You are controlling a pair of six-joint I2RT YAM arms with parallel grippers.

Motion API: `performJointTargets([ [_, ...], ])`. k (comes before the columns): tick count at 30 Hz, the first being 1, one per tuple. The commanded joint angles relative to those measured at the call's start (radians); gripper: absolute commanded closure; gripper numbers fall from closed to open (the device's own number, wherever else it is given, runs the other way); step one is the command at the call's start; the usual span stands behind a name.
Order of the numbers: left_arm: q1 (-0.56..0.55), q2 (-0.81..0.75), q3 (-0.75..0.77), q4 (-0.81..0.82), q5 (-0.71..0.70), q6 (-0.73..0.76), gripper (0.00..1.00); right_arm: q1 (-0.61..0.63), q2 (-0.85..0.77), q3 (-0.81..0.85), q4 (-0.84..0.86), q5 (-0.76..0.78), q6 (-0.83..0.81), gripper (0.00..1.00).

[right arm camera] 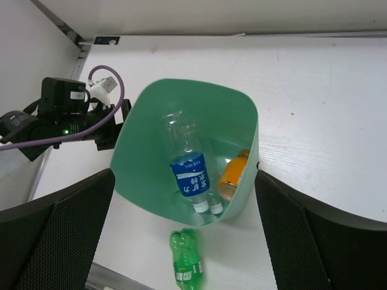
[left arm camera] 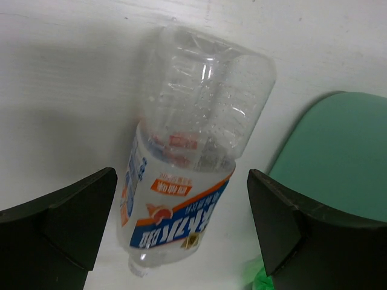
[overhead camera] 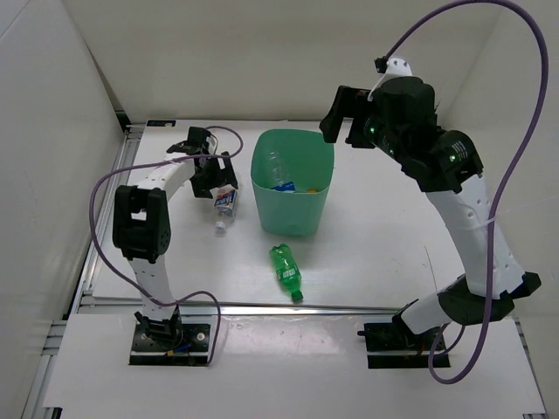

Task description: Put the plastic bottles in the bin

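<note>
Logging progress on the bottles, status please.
Both grippers, left and right, open. Three bottles in bin. Green bottle, labelled bottle on table. Nothing blocking.

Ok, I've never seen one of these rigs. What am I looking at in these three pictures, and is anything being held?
Two robot arms are bolted at the near edge of a white table. One picture looks down from above; the other two come from cameras on each wrist. The left gripper hangs with its jaws open over a clear bottle with a blue label lying on the table beside the green bin. The right gripper hovers above the bin, jaws open. Neither holds anything. Inside the bin lie a blue-labelled bottle and an orange bottle; a third seems to lie under them. A green bottle lies on the table in front of the bin.
</note>
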Motion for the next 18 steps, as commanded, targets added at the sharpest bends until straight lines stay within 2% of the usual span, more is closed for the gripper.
performJointTargets([
  [1, -0.029, 0.026, 0.03, 0.033, 0.043, 0.002, 0.0, -0.006, -0.04, -0.015, 0.019, 0.047, -0.033, 0.0],
  [8, -0.029, 0.125, 0.024, 0.033, 0.068, -0.027, 0.0, -0.006, -0.092, -0.076, 0.019, 0.1, -0.051, 0.0],
  [9, -0.029, 0.126, 0.024, 0.033, 0.068, -0.027, 0.03, -0.006, -0.092, -0.076, 0.019, 0.112, -0.051, 0.0],
  [10, -0.029, 0.136, 0.015, 0.033, 0.068, -0.037, 0.09, -0.006, -0.103, -0.09, 0.019, 0.113, -0.06, 0.0],
  [11, -0.029, 0.136, 0.015, 0.033, 0.068, -0.037, 0.22, -0.006, -0.103, -0.09, 0.028, 0.123, -0.06, 0.0],
  [12, -0.029, 0.127, 0.015, 0.033, 0.051, -0.037, 0.49, -0.006, -0.114, -0.102, 0.028, 0.123, -0.06, 0.0],
  [14, -0.029, 0.089, 0.015, -0.01, -0.033, -0.037, 0.74, -0.006, -0.114, -0.114, 0.037, 0.142, -0.06, 0.0],
  [18, -0.029, -0.055, 0.091, -0.069, -0.168, -0.079, 0.72, -0.006, -0.114, -0.125, 0.047, 0.142, -0.06, 0.0],
])
